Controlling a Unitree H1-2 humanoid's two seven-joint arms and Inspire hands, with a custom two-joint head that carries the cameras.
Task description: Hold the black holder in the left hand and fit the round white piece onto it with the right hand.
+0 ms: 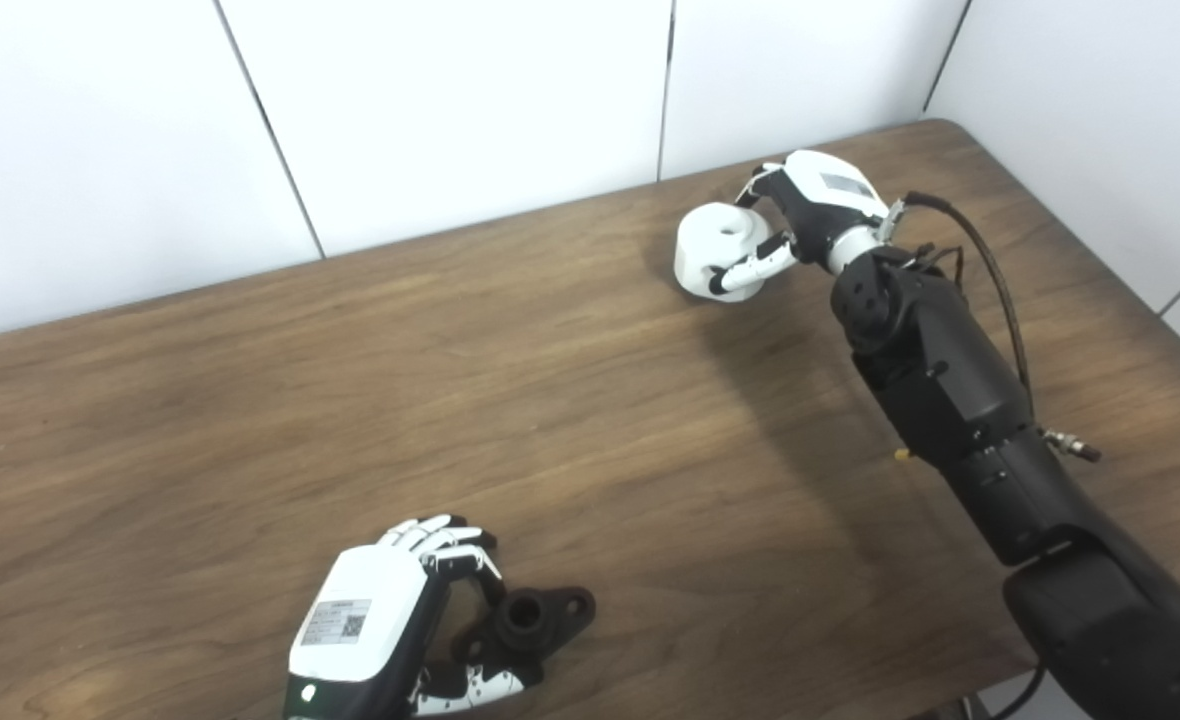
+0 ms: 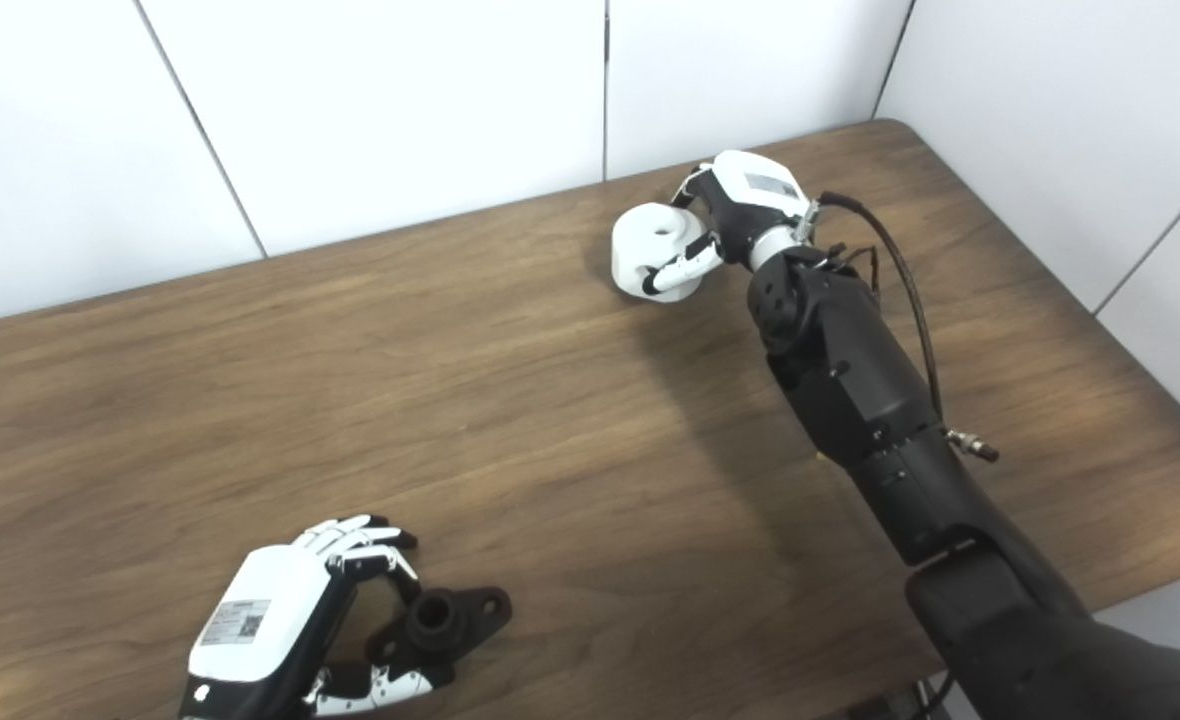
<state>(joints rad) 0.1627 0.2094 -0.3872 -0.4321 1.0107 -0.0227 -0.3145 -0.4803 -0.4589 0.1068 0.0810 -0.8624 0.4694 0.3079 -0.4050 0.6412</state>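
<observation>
Left robot hand [image 1: 380,620] at near edge of wooden counter [image 1: 450,380], fingers curled around black holder [image 1: 530,625] resting there. Right robot hand [image 1: 800,215] far across, clasping round white piece [image 1: 715,245] on counter near wall.

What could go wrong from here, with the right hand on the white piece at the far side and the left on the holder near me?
1. The right hand pinches the round white piece from one side only, so it may slip or tilt when lifted.
2. The left hand curls around one end of the black holder, which lies on the table; it could pivot during fitting.
3. The parts are far apart, so aligning hole to post is error-prone.
</observation>
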